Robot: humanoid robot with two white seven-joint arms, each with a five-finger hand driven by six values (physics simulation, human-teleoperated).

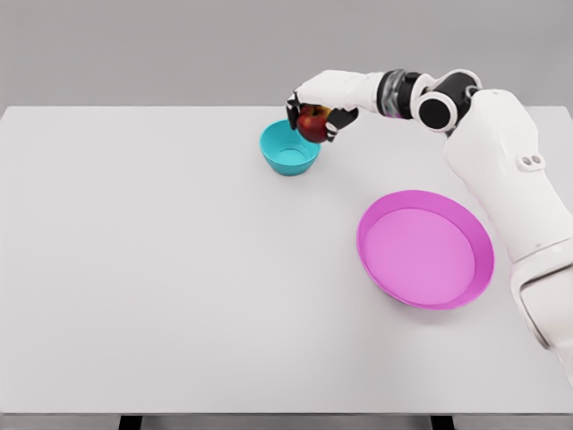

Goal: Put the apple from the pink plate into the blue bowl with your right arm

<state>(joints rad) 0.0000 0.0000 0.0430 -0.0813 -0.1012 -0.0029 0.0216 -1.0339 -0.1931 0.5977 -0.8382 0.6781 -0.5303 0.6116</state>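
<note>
Head view: pink plate is sitting bare at your 4 o'clock. Your right hand is gripping the apple over the blue bowl's 2 o'clock rim. Release off-centre, and it risks bouncing out.

Only the right arm is visible. It enters from the right edge of the head view, rises along the right side, bends at a black elbow joint near the top, and then reaches to the left with the forearm almost horizontal. The right hand is at the end of it, palm turned downward, with the dark fingers curled in a closed grasp. The left arm does not appear.
</note>
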